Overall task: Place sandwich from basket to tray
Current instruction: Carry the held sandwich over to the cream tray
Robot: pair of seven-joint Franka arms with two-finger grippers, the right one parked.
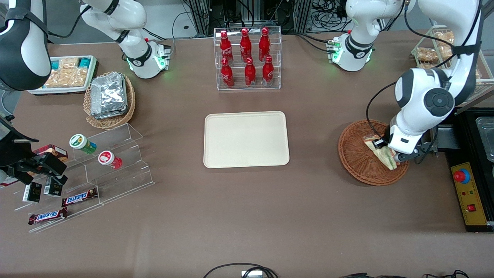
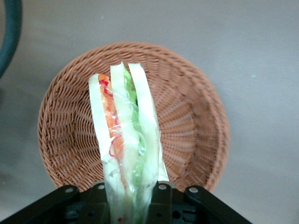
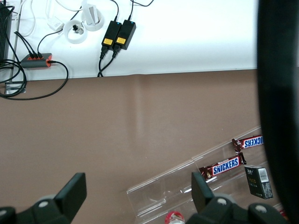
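A clear-wrapped sandwich [image 2: 125,140], three pale bread slices edge-on with orange, red and green filling between them, is clenched at its narrow end by the left arm's pincer [image 2: 128,196] over the reddish-brown wicker basket [image 2: 196,116]. The cream tray [image 1: 246,139] lies well apart on the brown tabletop [image 1: 247,216].

We take this for a robotics lab staged as a snack shop: 2 white arms bolted to a brown desk [image 1: 247,216], an emergency-stop box [image 1: 467,193] at the working arm's end, loose cables [image 1: 328,11], and a clear rack of 6 red cola bottles [image 1: 247,58] beside stepped acrylic shelves [image 1: 112,170] of chocolate bars [image 1: 79,197].
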